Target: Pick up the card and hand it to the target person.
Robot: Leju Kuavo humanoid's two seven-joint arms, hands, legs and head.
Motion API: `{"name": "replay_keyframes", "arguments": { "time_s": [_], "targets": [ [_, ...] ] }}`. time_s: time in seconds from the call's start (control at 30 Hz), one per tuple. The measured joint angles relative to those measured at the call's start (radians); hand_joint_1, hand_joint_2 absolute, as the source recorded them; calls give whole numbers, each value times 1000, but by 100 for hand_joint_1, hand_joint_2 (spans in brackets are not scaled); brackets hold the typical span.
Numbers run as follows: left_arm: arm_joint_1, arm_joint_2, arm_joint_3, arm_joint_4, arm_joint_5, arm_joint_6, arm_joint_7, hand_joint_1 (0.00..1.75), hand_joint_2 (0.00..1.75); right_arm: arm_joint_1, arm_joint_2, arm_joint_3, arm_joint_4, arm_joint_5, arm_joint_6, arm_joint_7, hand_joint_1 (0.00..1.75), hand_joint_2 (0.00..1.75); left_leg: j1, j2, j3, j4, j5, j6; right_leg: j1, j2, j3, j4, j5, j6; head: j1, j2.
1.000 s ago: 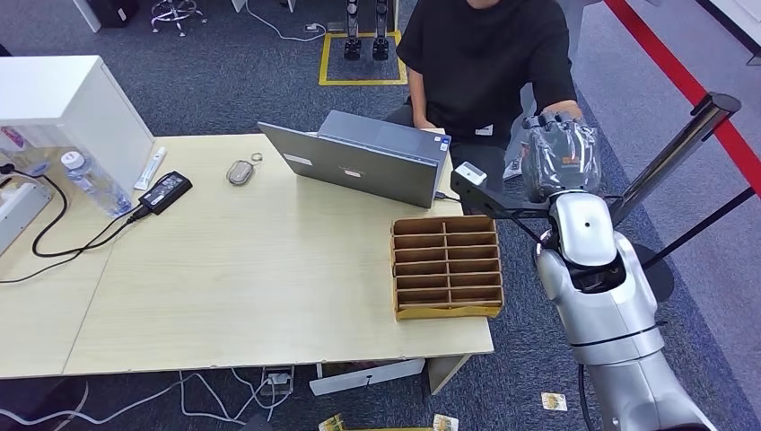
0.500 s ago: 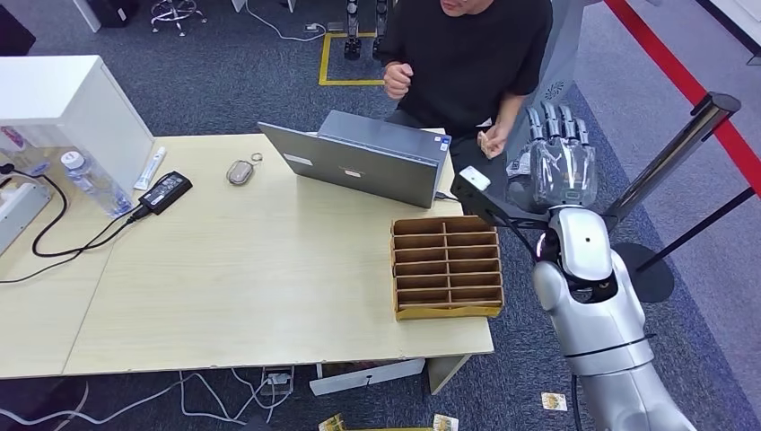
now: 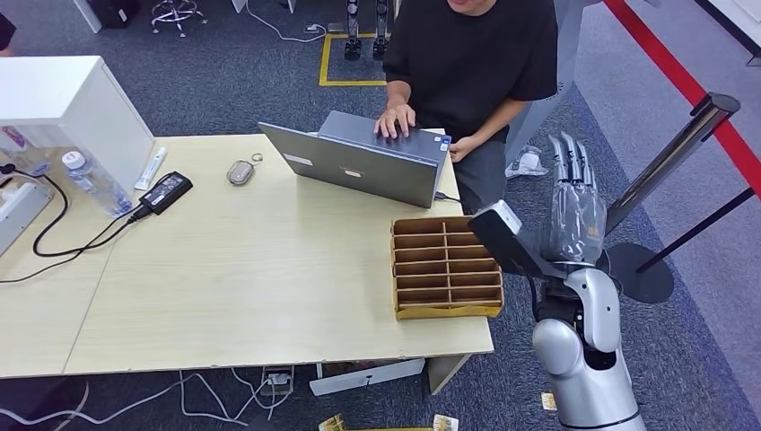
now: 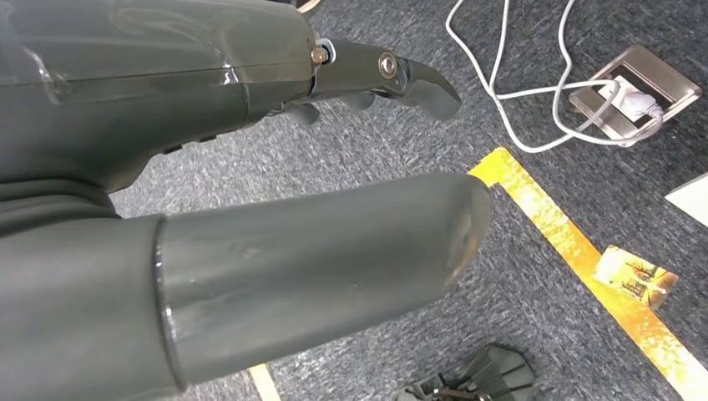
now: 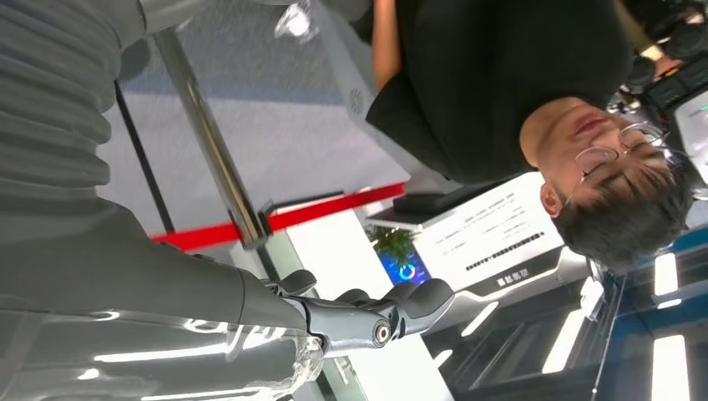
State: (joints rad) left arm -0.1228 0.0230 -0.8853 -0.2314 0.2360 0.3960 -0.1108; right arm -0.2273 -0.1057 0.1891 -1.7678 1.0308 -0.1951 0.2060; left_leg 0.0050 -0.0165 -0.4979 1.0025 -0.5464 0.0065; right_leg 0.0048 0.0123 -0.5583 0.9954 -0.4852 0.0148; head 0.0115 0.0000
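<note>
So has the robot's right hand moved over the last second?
Yes. The right hand has drawn back from the person toward the robot, now level with the wooden compartment tray instead of past its far edge, fingers spread and holding nothing.

Floor: dark grey carpet (image 3: 224, 81) with a red barrier belt above it and a yellow-taped square (image 3: 361, 81). Furniture: light wood counter (image 3: 260, 278); white cabinet (image 3: 67, 103) at its far left corner. Cables (image 3: 224, 395) trail beneath the near edge.
</note>
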Motion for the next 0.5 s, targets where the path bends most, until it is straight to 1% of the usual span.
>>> {"name": "replay_keyframes", "arguments": {
  "time_s": [0.1,0.33,0.5],
  "targets": [
    [0,-3,5,1,1,1,0,0,0,45,13,-5,-21,-25,-17,-10,0,175,0,0,0,0,0,0,0,1,0,0,0,0,0,0],
    [0,-13,21,4,7,12,-3,0,0,128,54,-9,-32,-132,-38,-43,0,175,0,0,0,0,0,0,0,0,0,0,0,0,0,0],
    [-1,-15,32,5,16,13,-6,0,0,144,86,-6,-11,-173,-57,-62,0,175,0,0,0,0,0,0,0,0,0,0,0,0,0,0]
  ]
}}
